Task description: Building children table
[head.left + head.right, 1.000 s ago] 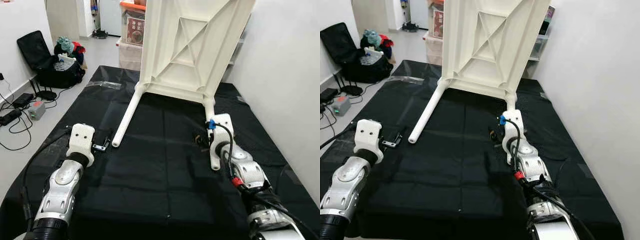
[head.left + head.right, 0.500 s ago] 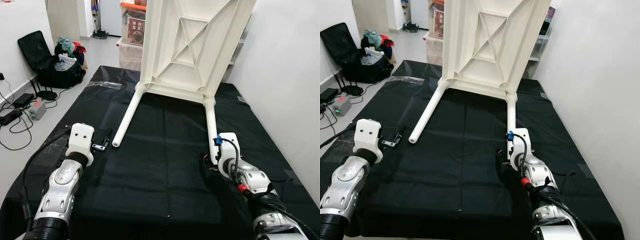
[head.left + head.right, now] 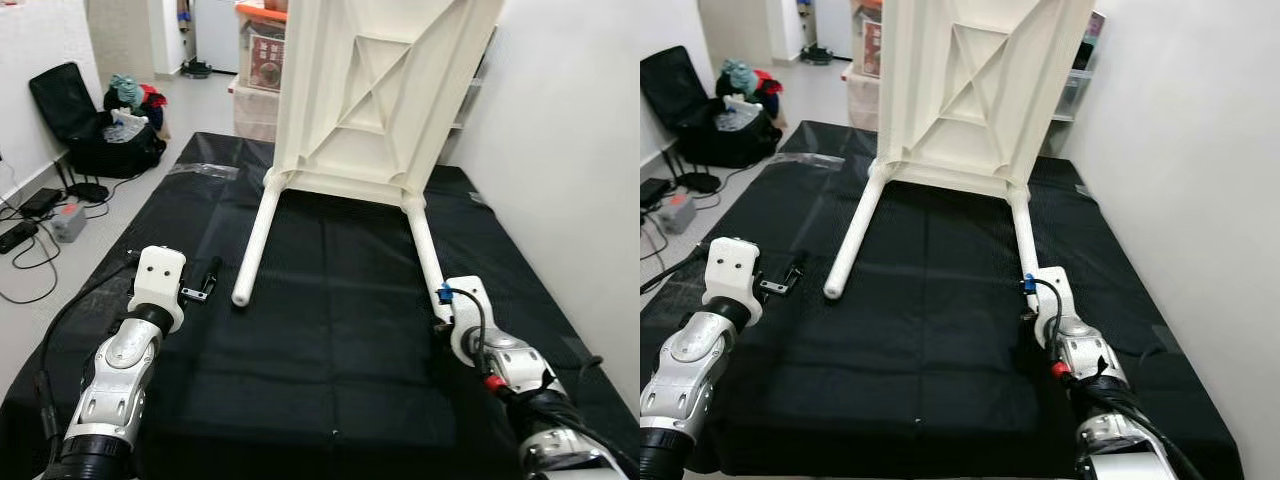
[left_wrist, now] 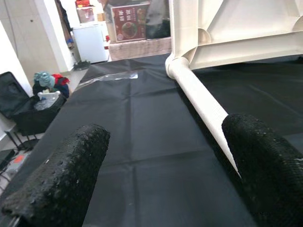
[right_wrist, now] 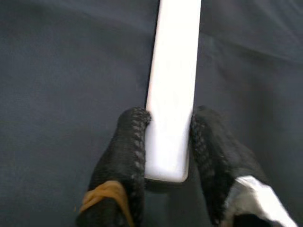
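The right gripper [image 5: 168, 142] pinches the free end of a white plastic table leg [image 5: 173, 85] between its fingers [image 5: 130, 142], probably seating it, while the left gripper's [image 4: 161, 179] fingers stand spread.

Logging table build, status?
Right gripper shut on right table leg, at its free end. Left gripper open, beside left leg. Tabletop on edge on black mat.

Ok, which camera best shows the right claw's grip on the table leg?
The right wrist view: both fingers clamp the table leg near its end. In the eye views the right claw sits mostly hidden behind its wrist.
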### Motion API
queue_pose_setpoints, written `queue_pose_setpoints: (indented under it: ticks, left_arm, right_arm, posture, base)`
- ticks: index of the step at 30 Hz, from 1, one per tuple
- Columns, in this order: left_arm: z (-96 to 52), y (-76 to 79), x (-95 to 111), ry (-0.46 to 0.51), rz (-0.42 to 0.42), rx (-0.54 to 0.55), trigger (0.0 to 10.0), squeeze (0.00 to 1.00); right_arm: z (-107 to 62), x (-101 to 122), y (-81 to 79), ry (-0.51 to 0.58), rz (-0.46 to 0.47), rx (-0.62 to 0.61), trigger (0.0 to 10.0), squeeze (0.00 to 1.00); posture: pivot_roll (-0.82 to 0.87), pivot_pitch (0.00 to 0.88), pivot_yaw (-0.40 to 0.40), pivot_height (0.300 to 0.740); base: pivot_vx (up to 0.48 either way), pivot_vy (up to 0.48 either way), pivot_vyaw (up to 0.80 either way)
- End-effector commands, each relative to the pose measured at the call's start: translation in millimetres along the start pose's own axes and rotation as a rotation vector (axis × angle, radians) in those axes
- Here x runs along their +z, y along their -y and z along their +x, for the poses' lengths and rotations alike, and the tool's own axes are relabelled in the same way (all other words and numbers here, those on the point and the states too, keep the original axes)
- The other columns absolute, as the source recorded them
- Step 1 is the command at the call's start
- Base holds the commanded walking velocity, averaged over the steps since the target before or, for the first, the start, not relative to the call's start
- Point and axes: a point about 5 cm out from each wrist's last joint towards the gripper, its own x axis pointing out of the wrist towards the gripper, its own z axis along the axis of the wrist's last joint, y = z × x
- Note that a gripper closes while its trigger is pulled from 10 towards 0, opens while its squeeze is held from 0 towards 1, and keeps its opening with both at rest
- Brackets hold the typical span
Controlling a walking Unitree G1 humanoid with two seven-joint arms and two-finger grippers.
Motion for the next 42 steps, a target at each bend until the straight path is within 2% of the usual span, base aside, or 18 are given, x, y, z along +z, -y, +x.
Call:
queue_pose_setpoints:
  ticks: [1,6,9,10,11,13,14,17,18,19,29,31,33,34,36,38,41,42]
  left_arm:
    - [-0.7,1.8,-4,-0.020,0.008,-0.010,10.0,0.00]
    - [-0.4,2.2,-4,-0.021,0.009,-0.012,10.0,0.00]
    - [-0.4,1.9,-5,-0.023,0.010,-0.013,10.0,0.00]
    - [-0.5,1.9,-5,-0.024,0.010,-0.013,10.0,0.00]
    - [-0.6,2.1,-5,-0.024,0.010,-0.014,10.0,0.00]
    - [-0.6,2.1,-5,-0.024,0.010,-0.014,10.0,0.00]
    - [-0.8,2.4,-5,-0.025,0.010,-0.014,10.0,0.00]
    - [-1.3,2.8,-6,-0.025,0.009,-0.015,10.0,0.00]
    - [-1.7,2.7,-6,-0.026,0.010,-0.014,10.0,0.00]
    - [-2.0,2.6,-6,-0.026,0.011,-0.013,10.0,0.00]
    - [-1.9,1.1,-5,-0.024,0.015,-0.015,10.0,0.00]
    - [-1.7,-1.3,-4,-0.023,0.018,-0.013,10.0,0.00]
    - [-1.7,-2.2,-4,-0.023,0.019,-0.013,10.0,0.00]
    - [-1.7,-2.2,-4,-0.023,0.019,-0.013,10.0,0.00]
    - [-1.6,-2.7,-3,-0.021,0.019,-0.012,10.0,0.00]
    - [-1.6,-2.7,-3,-0.021,0.019,-0.012,10.0,0.00]
    - [-2.0,-2.7,-3,-0.022,0.019,-0.006,10.0,0.00]
    - [-2.0,-2.7,-3,-0.022,0.019,-0.006,10.0,0.00]
  right_arm:
    - [1.5,-15,-4.1,-0.055,-0.035,0.027,0.0,0.00]
    - [0.2,-18,4.9,-0.062,-0.078,0.019,0.0,0.00]
    - [-2.6,-24,20.9,-0.065,-0.183,0.019,0.5,0.00]
    - [-4.2,-24,32.7,-0.070,-0.244,-0.001,5.5,0.00]
    - [-5.9,-24,43.7,-0.074,-0.293,-0.021,8.5,0.00]
    - [-5.9,-24,43.7,-0.074,-0.293,-0.021,8.5,0.00]
    - [-7.9,-22,55.1,-0.084,-0.326,-0.048,10.0,0.00]
    - [-11.5,-14,73.2,-0.072,-0.359,-0.121,10.0,0.00]
    - [-13.4,0,77.2,0.002,-0.305,-0.144,10.0,0.40]
    - [-14.9,11,77.7,0.058,-0.259,-0.149,10.0,1.00]
    - [-11.9,28,53.7,0.176,-0.279,-0.112,10.0,1.00]
    - [-12.5,44,28.2,0.287,-0.121,0.055,10.0,1.00]
    - [-14.5,54,13.9,0.343,-0.043,0.146,10.0,1.00]
    - [-14.5,54,13.9,0.343,-0.043,0.146,10.0,1.00]
    - [-18.6,65,-8.9,0.401,0.028,0.264,10.0,1.00]
    - [-18.6,65,-8.9,0.401,0.028,0.264,10.0,1.00]
    - [-31.6,79,-45.0,0.461,0.089,0.411,10.0,1.00]
    - [-31.6,79,-45.0,0.461,0.089,0.411,10.0,1.00]
  posture:
    - [0.10,0.000,-0.138,0.740]
    - [0.10,0.000,-0.137,0.740]
    - [0.10,0.000,-0.138,0.740]
    - [0.10,0.000,-0.139,0.740]
    - [0.10,0.000,-0.139,0.740]
    - [0.10,0.000,-0.139,0.740]
    - [0.10,0.000,-0.140,0.740]
    - [0.10,0.000,-0.143,0.740]
    - [0.10,0.000,-0.142,0.740]
    - [0.10,0.000,-0.142,0.740]
    - [0.11,0.000,-0.140,0.740]
    - [0.11,0.000,-0.135,0.740]
    - [0.11,0.000,-0.136,0.740]
    - [0.11,0.000,-0.136,0.740]
    - [0.11,0.000,-0.137,0.740]
    - [0.11,0.000,-0.137,0.740]
    - [0.11,0.000,-0.138,0.740]
    - [0.11,0.000,-0.138,0.740]
  base:
    - [0.000,0.000,0.00]
    - [0.000,0.000,0.00]
    - [0.000,0.000,0.00]
    - [0.000,0.000,0.00]
    - [0.000,0.000,0.00]
    - [0.000,0.000,0.00]
    - [0.000,0.000,0.00]
    - [0.000,0.000,0.00]
    - [0.000,0.000,0.00]
    - [0.000,0.000,0.00]
    - [0.000,0.000,0.00]
    - [0.000,0.000,0.00]
    - [0.000,0.000,0.00]
    - [0.000,0.000,0.00]
    - [0.000,0.000,0.00]
    - [0.000,0.000,0.00]
    - [0.000,0.000,0.00]
    - [0.000,0.000,0.00]
